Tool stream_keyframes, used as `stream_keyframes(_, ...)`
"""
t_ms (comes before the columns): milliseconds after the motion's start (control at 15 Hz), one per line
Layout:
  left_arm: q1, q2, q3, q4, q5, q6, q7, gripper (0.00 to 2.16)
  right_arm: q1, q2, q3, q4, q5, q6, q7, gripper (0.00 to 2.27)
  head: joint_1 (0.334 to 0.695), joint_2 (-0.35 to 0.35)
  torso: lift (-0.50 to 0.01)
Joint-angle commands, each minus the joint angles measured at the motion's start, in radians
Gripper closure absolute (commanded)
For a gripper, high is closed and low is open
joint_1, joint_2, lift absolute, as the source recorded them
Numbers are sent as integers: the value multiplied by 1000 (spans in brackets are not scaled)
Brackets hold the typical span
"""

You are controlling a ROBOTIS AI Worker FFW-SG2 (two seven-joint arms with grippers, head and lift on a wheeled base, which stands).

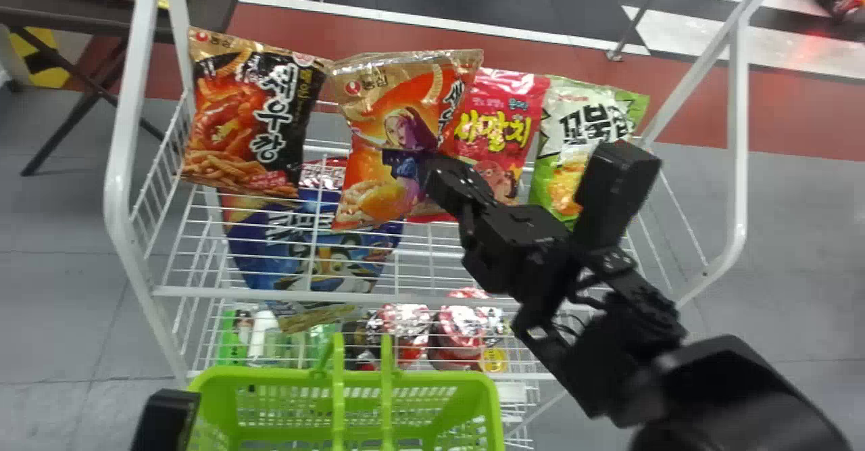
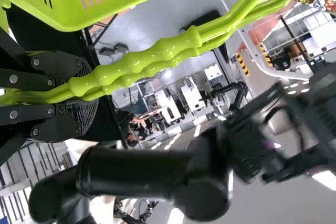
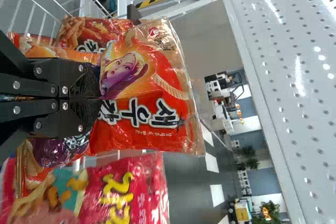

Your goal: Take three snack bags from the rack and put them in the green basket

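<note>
Around the head view's centre, an orange snack bag (image 1: 368,126) is gripped by the right tool (image 1: 438,175) at the white rack (image 1: 365,297). Its glossy, creased front is printed with bold Korean lettering and a long-haired figure, under a gold band. White lettering is borne by a black bag (image 1: 250,116) at ten o'clock, yellow by a pink bag (image 1: 503,123) at one. At six, the green basket (image 1: 439,378) is held by its handle (image 2: 157,59) in the closed left tool (image 2: 86,94).
</note>
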Motion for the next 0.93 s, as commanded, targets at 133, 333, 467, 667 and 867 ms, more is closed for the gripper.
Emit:
stream_keyframes(133,-3,-44,37,6,-1,0,-2,1669,190,-80,-247,-267,-83,292,1,2017,695,-350,-11)
stream_keyframes(333,-11,-72,39,10,-16,-3,-1,1669,277,-25,-341,-345,-89,562,61,2013,695,-350,-11)
stream_keyframes(467,-16,-90,13,18,-45,0,6,1666,287,99,-416,-347,-74,709,280,2013,695,-350,-11)
stream_keyframes(667,-39,-95,-7,38,-54,0,10,1666,287,99,-439,-333,-166,813,292,2013,695,-350,-11)
stream_keyframes(867,-42,-96,-18,38,-62,0,16,1666,259,99,-393,-218,-157,813,291,2013,695,-350,-11)
